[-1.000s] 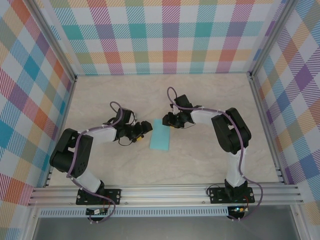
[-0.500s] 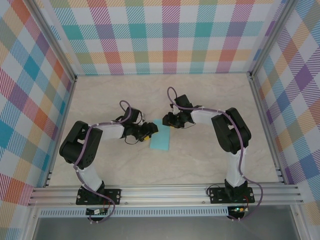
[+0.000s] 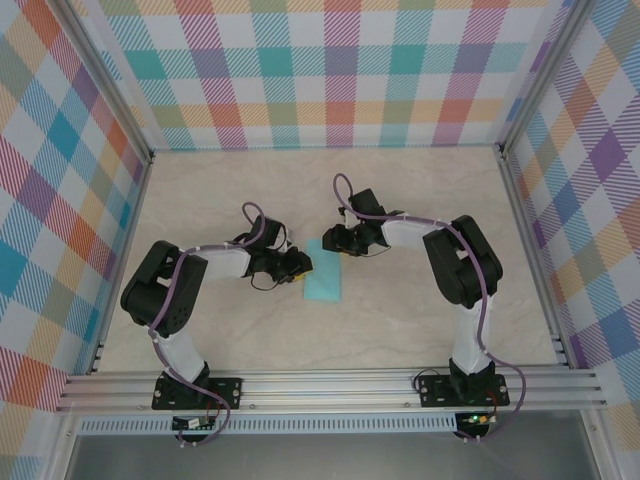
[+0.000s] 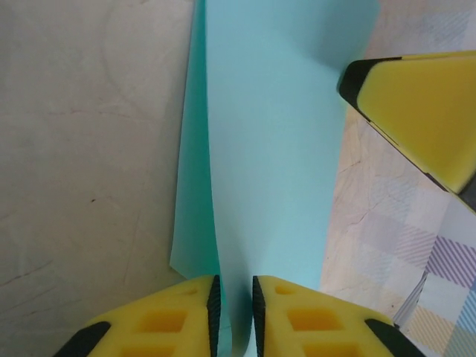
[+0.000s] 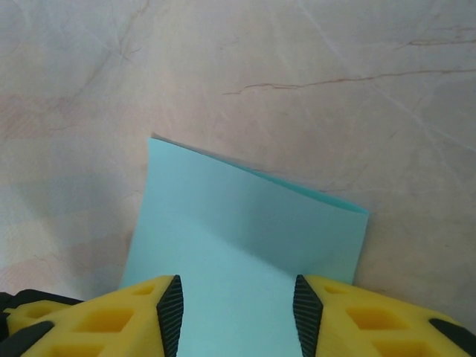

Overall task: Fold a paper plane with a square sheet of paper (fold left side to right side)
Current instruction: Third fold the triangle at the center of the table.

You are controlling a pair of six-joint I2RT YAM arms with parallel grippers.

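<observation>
The square sheet of paper [image 3: 323, 282] lies folded in half on the table, a narrow turquoise rectangle between the two arms. My left gripper [image 3: 300, 265] is at its left long edge. In the left wrist view its jaws [image 4: 236, 312] have closed to a thin slit, with the raised upper layer of the paper [image 4: 275, 149] pinched between the pads. My right gripper [image 3: 331, 243] hovers at the paper's far end. In the right wrist view it stands open [image 5: 238, 312], the pads straddling the paper [image 5: 245, 230] without touching it. One right finger [image 4: 416, 111] shows in the left wrist view.
The beige marble-look table [image 3: 420, 320] is walled by checked panels at the back and sides. An aluminium rail [image 3: 330, 385] with the arm bases runs along the near edge. Purple cables loop above both wrists.
My left gripper slid right to the paper's left edge and its jaws closed on the upper layer. My right gripper's jaws opened wider and stayed at the far end.
</observation>
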